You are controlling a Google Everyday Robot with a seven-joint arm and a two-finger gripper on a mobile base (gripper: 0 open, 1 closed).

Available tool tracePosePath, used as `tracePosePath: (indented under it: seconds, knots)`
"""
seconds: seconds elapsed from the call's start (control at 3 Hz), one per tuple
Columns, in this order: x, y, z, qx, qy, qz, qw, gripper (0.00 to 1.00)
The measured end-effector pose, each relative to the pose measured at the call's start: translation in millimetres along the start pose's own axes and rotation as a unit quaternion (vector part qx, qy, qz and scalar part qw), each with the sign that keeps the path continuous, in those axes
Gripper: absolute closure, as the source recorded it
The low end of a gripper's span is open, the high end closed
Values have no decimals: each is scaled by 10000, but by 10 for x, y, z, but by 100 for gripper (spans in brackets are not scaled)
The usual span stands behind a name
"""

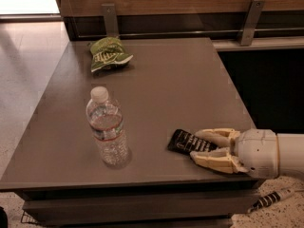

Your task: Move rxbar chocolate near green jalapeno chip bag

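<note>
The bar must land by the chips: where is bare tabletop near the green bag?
Bare table lies right of the green jalapeno chip bag, to the far right corner, and between bag and water bottle. Crowded at the front right edge: the hand sits at the rxbar chocolate.

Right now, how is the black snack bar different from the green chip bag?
The rxbar chocolate is black, flat and smooth; the green jalapeno chip bag is olive green, puffy and wrinkled. The bar lies near the table's front right edge, the bag at the far left. The gripper is at the bar's right end, while the bag lies far from it. Both are snack wrappers lying on the same table.
</note>
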State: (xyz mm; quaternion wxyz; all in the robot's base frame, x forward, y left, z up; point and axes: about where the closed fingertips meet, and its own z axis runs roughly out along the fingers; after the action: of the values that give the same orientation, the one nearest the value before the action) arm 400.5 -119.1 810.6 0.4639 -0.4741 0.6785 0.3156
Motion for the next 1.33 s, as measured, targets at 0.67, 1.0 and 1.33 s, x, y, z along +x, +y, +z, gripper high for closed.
tracePosePath:
  seconds: [0.67,1.0,1.33]
  knots:
    - [-338,-471,-458,265,218,-174,9993,100]
    - [-686,-915,-783,488,315,-357,9977,100]
    - [-916,-1235,-990,679,379,-485,9958,100]
